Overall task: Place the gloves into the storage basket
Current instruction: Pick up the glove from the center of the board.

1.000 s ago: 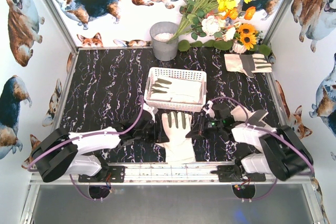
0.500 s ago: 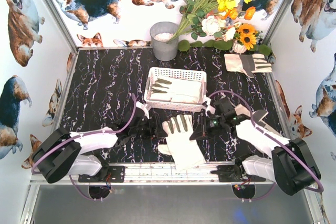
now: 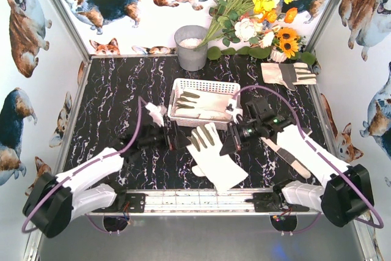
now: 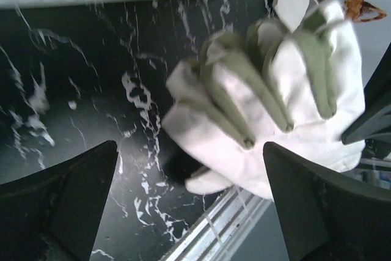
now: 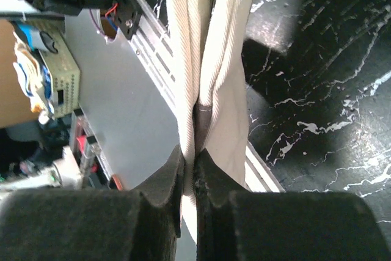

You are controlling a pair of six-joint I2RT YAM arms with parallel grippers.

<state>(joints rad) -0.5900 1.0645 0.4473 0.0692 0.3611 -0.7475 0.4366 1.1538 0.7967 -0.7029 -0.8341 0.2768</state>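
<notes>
Corgi-print walls close round a black marbled worktop (image 3: 122, 96), and we are midway through the job. A first glove (image 3: 204, 107) already lies inside the storage basket (image 3: 208, 85). A second glove (image 3: 211, 154) is in transit, and a third glove (image 3: 288, 73) waits at the far right corner, well apart from both arms.

Our right hand (image 3: 230, 142) is pinched shut on the second glove; the right wrist view shows cream cloth folded between the pads. That glove lies aslant just in front of the basket, its grey fingers pointing toward it and its cuff trailing toward the near rail (image 3: 165, 197). Our left hand (image 3: 176, 140) stands wide open, holding nothing, just beside the glove's fingertips.

We judge the step in hand to be the carry. Next, the right hand needs to lift until the trailing cuff clears the basket's near wall, travel over the first glove, and only then open. The limp cuff could catch on that wall or hang over it. The left hand sits by the second glove's fingers and is about to close on them. A grey bucket (image 3: 191, 47) and flowers (image 3: 256, 10) stand behind the basket, out of the way.
</notes>
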